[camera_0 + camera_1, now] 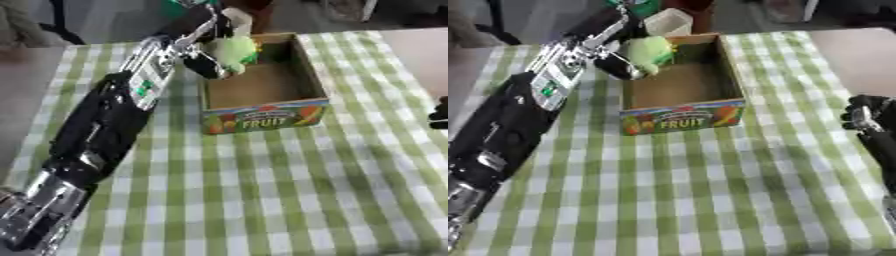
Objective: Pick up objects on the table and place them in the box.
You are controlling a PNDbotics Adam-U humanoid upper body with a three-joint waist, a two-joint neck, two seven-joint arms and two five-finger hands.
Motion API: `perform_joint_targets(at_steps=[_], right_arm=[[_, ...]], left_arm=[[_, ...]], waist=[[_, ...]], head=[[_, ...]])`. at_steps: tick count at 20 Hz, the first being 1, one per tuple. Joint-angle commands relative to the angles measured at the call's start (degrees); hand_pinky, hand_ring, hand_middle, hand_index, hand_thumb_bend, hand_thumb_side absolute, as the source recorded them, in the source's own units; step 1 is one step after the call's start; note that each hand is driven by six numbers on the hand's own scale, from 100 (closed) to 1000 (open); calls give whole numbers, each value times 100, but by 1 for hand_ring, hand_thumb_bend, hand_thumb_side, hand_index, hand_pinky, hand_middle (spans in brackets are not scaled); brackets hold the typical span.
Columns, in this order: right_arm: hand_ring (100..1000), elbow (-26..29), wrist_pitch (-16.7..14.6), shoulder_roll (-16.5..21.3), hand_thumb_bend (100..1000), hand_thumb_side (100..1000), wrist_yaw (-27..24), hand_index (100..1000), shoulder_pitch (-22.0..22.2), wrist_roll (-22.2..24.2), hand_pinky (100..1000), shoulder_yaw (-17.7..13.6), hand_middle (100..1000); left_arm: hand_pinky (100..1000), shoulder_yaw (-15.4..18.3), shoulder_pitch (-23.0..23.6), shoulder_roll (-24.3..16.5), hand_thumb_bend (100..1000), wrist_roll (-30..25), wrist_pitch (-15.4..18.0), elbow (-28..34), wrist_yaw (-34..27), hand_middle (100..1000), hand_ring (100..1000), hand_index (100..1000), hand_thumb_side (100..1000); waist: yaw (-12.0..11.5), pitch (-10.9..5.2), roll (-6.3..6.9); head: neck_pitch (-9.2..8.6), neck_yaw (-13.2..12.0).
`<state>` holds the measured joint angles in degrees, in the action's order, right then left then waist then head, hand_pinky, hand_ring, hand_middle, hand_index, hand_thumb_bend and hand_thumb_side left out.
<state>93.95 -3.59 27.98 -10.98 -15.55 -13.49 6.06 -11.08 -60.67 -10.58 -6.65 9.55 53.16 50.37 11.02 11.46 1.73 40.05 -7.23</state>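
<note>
**Left hand holds green toy over the box**

The left hand [208, 62] has its fingers curled round a green toy [232, 50], holding it above the box's [308, 80] far-left corner, over the rim. The toy is rounded, so its long axis and facing cannot be told. The right hand [866, 119] shows at the right edge, off the work; whether its fingers are apart or together cannot be told. The box, marked FRUIT, stands on a table [289, 190] with a green-checked cloth. Grey floor lies beyond.
</note>
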Motion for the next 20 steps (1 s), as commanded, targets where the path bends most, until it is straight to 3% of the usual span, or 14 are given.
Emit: perform_joint_targets(at_steps=[1,2,4,5,6,8,14,20], right_arm=[[618,86,-14,81,100,524,-33,662,-89,40,612,-10,561],[618,85,-15,78,100,524,-34,662,-90,39,611,-11,561],[618,79,-17,75,100,525,-33,662,-86,35,611,-14,561],[618,76,-18,76,100,526,-31,662,-80,34,611,-17,561],[618,73,-20,75,100,527,-30,662,-74,30,611,-20,561],[618,68,-25,78,100,527,-29,662,-59,22,611,-30,561],[618,55,-38,90,100,527,-22,662,-6,-13,611,-69,561],[618,39,-46,112,100,528,-9,662,79,-64,611,-124,560]], left_arm=[[570,134,-147,95,767,242,56,-151,369,548,551,627,100],[591,149,-134,113,763,298,51,-171,455,590,590,667,100],[632,165,-104,117,840,416,32,-175,610,654,647,720,112],[655,172,-91,106,936,483,25,-158,681,692,679,752,208],[674,174,-80,89,997,544,18,-139,758,722,706,775,243],[714,195,-54,57,1000,651,28,-74,780,770,754,812,258],[693,138,26,-158,1000,614,103,355,53,750,727,799,289],[647,-77,335,-839,979,-6,-42,1696,-1191,699,665,771,274]], waist=[[25,-79,-12],[33,-78,-8],[39,-79,4],[38,-81,10],[35,-83,14],[16,-88,20],[-84,-105,18],[-249,-136,7]], head=[[-85,-47],[-92,-45],[-102,-32],[-106,-24],[-109,-16],[-114,11],[-95,116],[-54,254]])
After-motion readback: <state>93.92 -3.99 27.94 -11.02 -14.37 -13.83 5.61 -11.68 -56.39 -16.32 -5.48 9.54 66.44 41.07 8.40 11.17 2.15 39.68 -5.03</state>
